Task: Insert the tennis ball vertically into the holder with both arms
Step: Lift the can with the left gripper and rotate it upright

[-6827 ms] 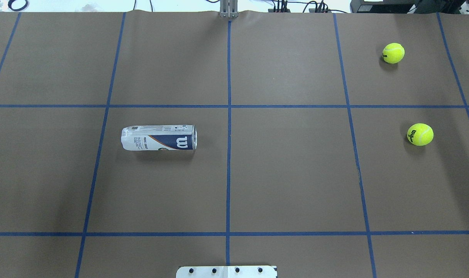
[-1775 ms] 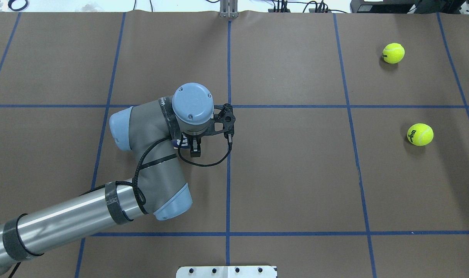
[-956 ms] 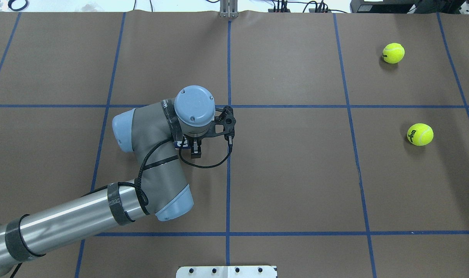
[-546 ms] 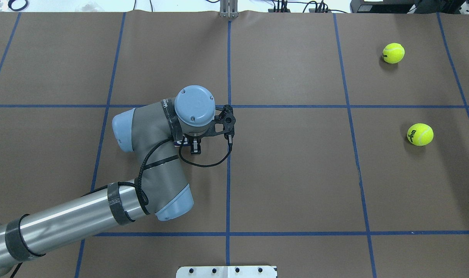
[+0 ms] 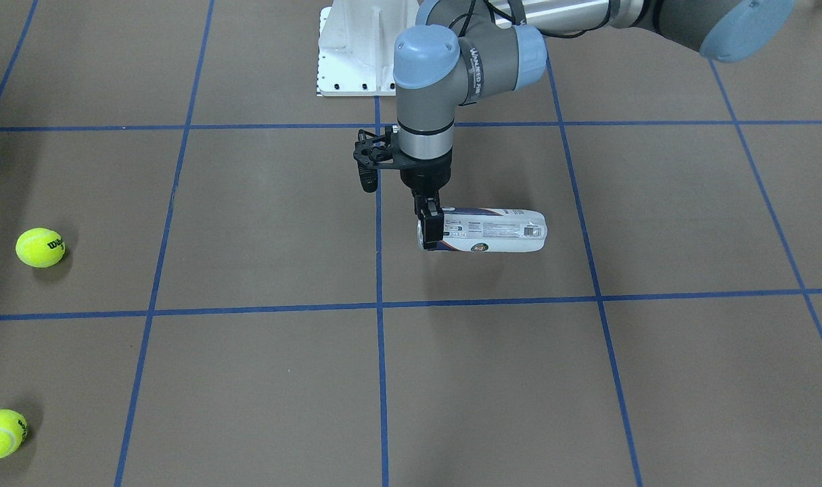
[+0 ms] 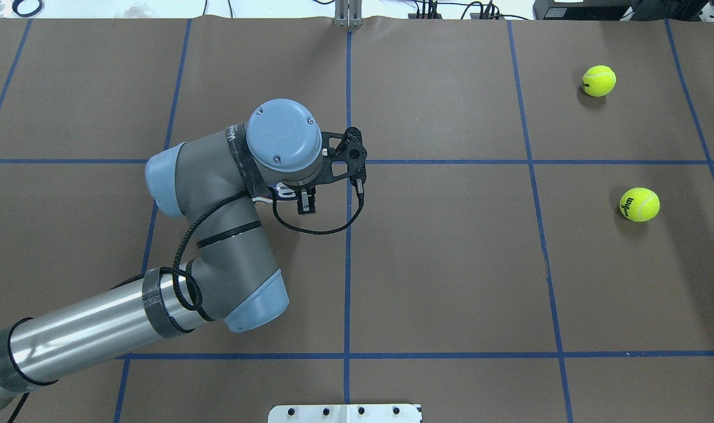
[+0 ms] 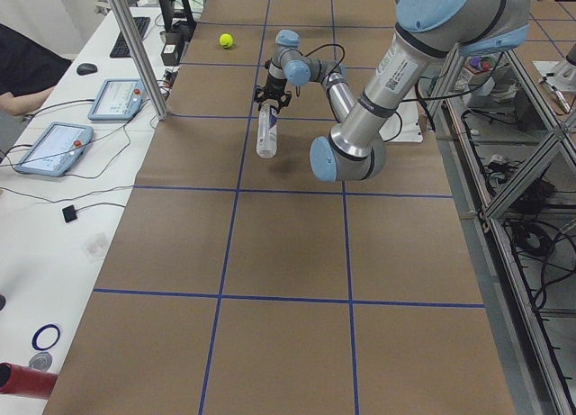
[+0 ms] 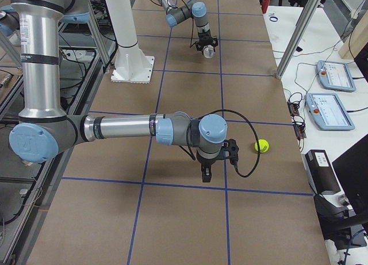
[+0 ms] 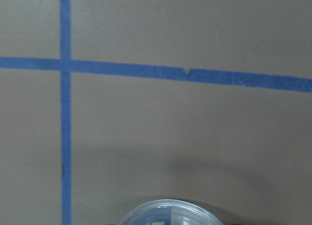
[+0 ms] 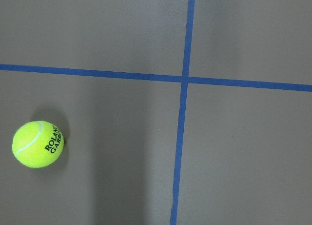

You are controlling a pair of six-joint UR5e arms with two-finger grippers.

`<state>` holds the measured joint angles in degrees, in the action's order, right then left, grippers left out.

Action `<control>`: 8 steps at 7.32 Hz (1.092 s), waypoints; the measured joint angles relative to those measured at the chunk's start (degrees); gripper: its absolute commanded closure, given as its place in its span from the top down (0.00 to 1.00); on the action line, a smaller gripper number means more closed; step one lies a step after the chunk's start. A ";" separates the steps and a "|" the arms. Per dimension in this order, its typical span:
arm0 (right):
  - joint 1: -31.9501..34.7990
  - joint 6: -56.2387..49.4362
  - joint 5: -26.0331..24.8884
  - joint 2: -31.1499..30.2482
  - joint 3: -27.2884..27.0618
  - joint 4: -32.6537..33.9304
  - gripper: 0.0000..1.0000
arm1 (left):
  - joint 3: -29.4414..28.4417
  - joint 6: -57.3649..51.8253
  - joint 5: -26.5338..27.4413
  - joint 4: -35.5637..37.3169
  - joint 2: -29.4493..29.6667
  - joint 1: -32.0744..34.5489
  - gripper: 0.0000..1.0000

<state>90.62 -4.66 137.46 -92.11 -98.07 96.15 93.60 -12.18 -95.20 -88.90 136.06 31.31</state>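
Brown paper tabletop (image 5: 248, 379): left gripper (image 5: 429, 226) clamps the tennis-ball can (image 5: 492, 231) level, mouth nine o'clock front-on. I'd upend it next; right gripper (image 8: 206, 172) fingers, I cannot tell.

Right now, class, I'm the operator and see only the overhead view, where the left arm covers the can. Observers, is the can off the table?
Observer: Yes. In the front view the left fingers pinch the can at its rim end, held roughly level, clear of the table.
Operator: Where is the right arm? I can't see it.
Observer: The right arm shows in the right-side view, stretched out near a ball.
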 measured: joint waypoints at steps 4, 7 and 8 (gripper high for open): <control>0.08 0.00 0.03 0.08 -0.44 -0.06 0.99 | 5.04 23.82 0.98 -24.64 -2.27 1.99 0.60; 0.09 0.02 0.00 0.12 -0.95 -0.03 0.99 | 4.65 36.54 6.67 -59.76 -11.86 2.17 0.57; 0.09 0.04 0.00 0.10 -1.08 -0.03 0.99 | 3.86 37.63 7.54 -69.61 -15.61 2.05 0.57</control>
<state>90.70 -4.62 137.46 -92.01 -99.15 96.12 97.45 25.45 -87.66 -158.51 120.45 33.36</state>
